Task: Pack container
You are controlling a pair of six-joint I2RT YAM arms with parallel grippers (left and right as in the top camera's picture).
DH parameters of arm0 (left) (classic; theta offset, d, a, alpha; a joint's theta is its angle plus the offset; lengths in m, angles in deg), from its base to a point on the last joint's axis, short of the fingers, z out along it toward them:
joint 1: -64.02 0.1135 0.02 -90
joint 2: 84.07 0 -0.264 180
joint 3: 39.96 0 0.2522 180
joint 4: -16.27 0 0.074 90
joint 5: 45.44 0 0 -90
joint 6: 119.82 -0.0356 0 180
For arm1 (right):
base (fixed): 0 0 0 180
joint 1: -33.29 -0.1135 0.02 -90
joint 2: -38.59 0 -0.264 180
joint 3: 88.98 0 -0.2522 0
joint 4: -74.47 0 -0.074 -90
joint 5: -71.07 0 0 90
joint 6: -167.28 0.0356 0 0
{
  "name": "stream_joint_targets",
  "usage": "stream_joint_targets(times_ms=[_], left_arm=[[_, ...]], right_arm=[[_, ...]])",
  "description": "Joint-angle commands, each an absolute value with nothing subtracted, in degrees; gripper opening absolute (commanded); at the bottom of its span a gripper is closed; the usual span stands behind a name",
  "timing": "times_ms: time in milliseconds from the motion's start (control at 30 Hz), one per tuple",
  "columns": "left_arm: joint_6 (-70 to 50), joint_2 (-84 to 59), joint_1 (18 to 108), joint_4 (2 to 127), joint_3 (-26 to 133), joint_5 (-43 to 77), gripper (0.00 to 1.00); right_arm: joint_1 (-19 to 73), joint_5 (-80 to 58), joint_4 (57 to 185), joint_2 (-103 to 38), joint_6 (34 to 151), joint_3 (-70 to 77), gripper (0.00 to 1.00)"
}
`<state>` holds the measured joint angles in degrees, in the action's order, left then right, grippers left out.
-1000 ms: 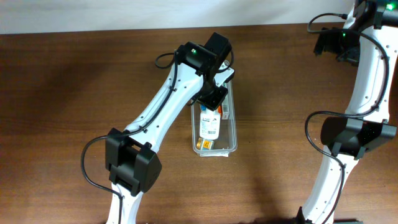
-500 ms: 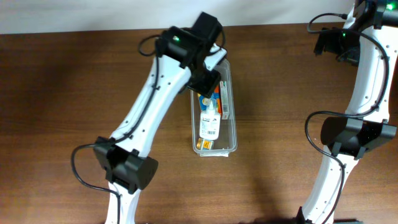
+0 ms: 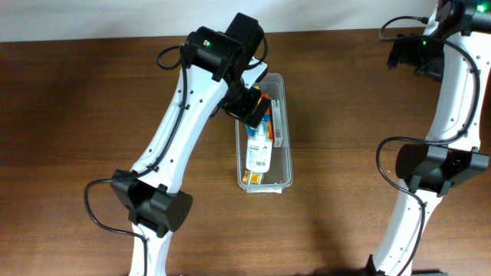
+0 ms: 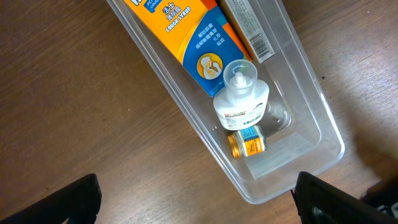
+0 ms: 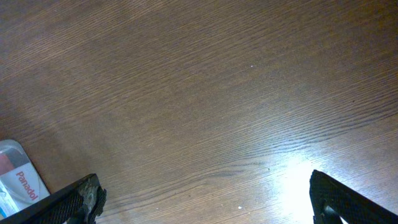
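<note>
Overhead, left end effector (image 4: 198,200) (jaws wide) hangs over the container (image 3: 289,153) rim.

I look straight down into the container (image 4: 292,149), a long, narrow bin of clear plastic with rounded corners and a rim, standing upright and open-topped on the brown wooden table (image 3: 92,115). From overhead it (image 3: 282,165) sits near the table's middle, its long axis running front to back, its far end partly hidden. Inside lie an orange cough-syrup box (image 4: 186,31), a pale barcoded box (image 4: 249,28) beside it along one wall, a white bottle (image 4: 241,102), and a small orange-and-blue jar (image 4: 245,143) under the bottle. The near end's floor is bare.
</note>
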<state>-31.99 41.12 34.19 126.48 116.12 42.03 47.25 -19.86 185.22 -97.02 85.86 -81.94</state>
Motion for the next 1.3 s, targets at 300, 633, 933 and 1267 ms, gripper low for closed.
stream_joint_targets(times_ms=[300, 633, 933, 1267], left_arm=[[-32.0, 41.2, 34.2, 126.7, 117.1, 42.4, 0.99], [-32.0, 41.2, 34.1, 125.0, 117.1, 42.4, 0.99], [-32.0, 41.2, 34.1, 121.1, 117.1, 42.4, 0.99], [-32.0, 41.2, 34.1, 120.7, 117.1, 42.4, 0.99]], right_arm=[[47.2, -19.6, 185.5, -96.6, 85.9, -81.8, 0.98], [47.2, -19.6, 185.5, -96.6, 85.9, -81.8, 0.98], [47.2, -19.6, 185.5, -96.6, 85.9, -81.8, 0.98], [47.2, -19.6, 185.5, -96.6, 85.9, -81.8, 0.98]])
